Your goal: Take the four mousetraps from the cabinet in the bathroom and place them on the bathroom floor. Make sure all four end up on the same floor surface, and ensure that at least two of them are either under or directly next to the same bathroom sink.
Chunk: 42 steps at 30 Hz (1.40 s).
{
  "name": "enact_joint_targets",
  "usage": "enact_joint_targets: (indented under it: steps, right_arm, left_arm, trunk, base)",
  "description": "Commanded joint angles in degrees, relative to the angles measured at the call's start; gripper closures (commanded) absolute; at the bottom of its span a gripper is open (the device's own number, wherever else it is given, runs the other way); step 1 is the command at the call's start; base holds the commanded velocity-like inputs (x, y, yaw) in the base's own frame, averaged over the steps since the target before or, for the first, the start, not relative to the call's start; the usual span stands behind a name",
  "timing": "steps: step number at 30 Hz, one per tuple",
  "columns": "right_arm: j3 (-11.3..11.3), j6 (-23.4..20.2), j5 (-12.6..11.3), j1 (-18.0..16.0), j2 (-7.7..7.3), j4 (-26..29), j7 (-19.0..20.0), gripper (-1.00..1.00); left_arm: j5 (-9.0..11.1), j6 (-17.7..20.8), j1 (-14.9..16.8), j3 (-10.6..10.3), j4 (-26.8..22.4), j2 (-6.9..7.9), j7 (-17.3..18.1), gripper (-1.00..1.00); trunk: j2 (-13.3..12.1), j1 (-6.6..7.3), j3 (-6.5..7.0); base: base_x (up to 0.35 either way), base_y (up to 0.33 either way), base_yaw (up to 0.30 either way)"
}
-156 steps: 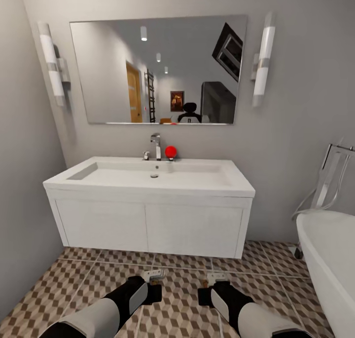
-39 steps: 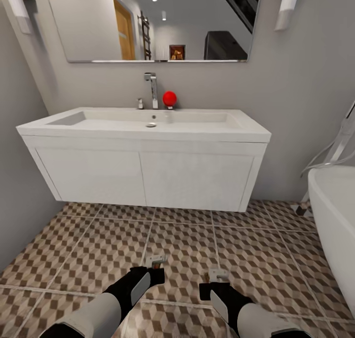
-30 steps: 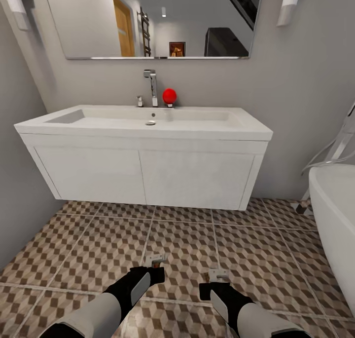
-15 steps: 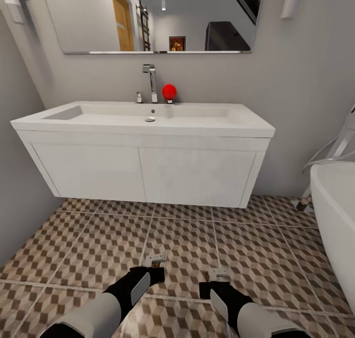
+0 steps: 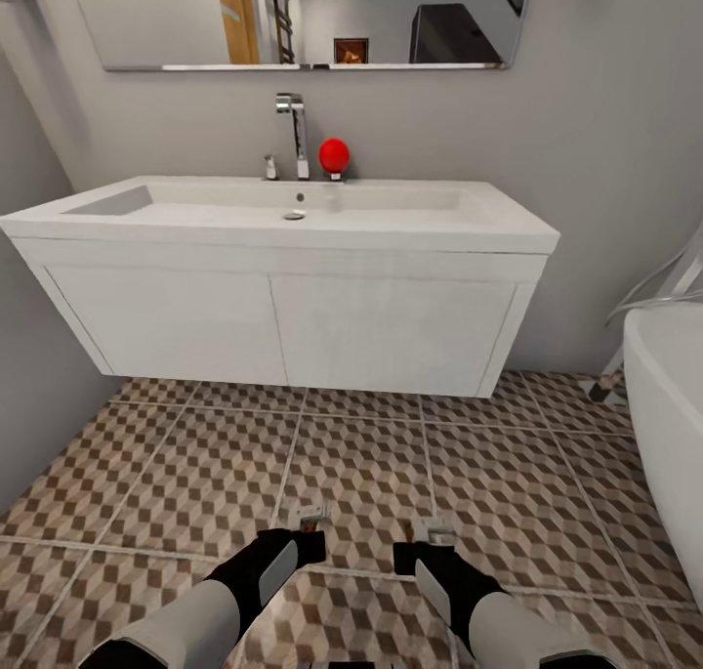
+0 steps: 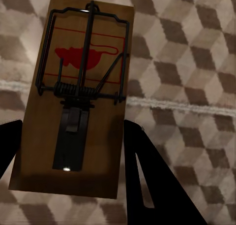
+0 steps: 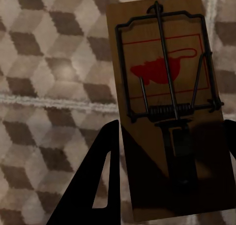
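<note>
Nearest the camera, the left gripper [image 5: 305, 524] pinches one mousetrap [image 6: 78, 94] by its long edges, a dark finger [image 6: 147, 180] pressed on each side of the board. The right gripper [image 5: 430, 537] grips a second mousetrap [image 7: 169, 107] the same way. Both traps hang flat above the patterned bathroom floor [image 5: 195, 474], apparently not yet touching it. Further on, the white sink [image 5: 283, 259] juts from the wall with open floor under it, and the bathtub [image 5: 669, 435] edges in on the right.

The main risk, as I judge it, is letting go here: the traps would land well short of the sink and might not count as next to it. Dropped from a height, a board could also bounce or flip over. Reaching further under the sink could knock an arm against its front panels
</note>
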<state>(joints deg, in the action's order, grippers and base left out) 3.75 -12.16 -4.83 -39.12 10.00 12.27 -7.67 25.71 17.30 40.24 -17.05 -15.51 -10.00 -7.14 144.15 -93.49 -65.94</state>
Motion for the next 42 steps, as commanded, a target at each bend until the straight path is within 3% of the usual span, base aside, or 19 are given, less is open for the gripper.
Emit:
enact_joint_targets:
  steps: [1, 12, 16, 42]
  right_arm:
    - [0.4, -0.4, -0.6, 0.0, 0.00, 0.5, -0.3, 1.00]
    - [0.5, -0.8, -0.6, -4.0, 0.00, 2.7, -0.4, 1.00]
    - [0.5, -0.8, -0.6, -5.0, 0.00, 2.9, -0.4, 1.00]
    - [0.5, -0.8, -0.6, -6.7, 0.00, 4.9, -0.6, 1.00]
  left_arm:
    - [0.2, 0.3, 0.0, -0.3, -0.1, 0.00, -0.5, 1.00]
    - [0.0, 0.3, 0.0, -0.3, -0.5, 0.00, -0.6, 1.00]
    - [-1.1, 0.2, 0.0, -0.4, -0.8, 0.00, -0.7, 1.00]
    - [-2.1, -0.3, 0.6, -0.6, -9.6, 0.00, -0.7, 1.00]
  trunk:
    - [0.0, -0.01, -0.28]
    - [0.2, -0.29, -2.71]
    - [0.2, -0.40, -3.60]
    - [0.2, -0.40, -3.60]
  base:
    - [0.000, 0.000, 0.000]
    - [0.000, 0.000, 0.000]
    - [0.000, 0.000, 0.000]
    - [0.000, 0.000, 0.000]
